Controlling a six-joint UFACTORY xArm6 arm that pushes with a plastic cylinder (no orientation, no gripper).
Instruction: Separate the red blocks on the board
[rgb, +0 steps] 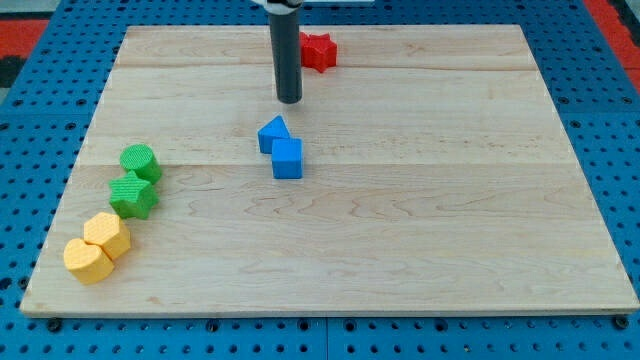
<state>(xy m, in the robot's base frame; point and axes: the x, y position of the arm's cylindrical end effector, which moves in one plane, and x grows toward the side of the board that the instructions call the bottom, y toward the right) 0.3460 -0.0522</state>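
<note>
Jaws we have none: our arm ends in a bare rod, and our tip (289, 100) rests on the board (420, 240) just below and to the view's left of the red star block (318, 51), not touching it. A second red shape shows partly near the view's top, between the rod and the star; the rod hides some of it. Two blue blocks (280, 147) sit touching below our tip, green (135, 180) and yellow (96, 248) pairs far left.
</note>
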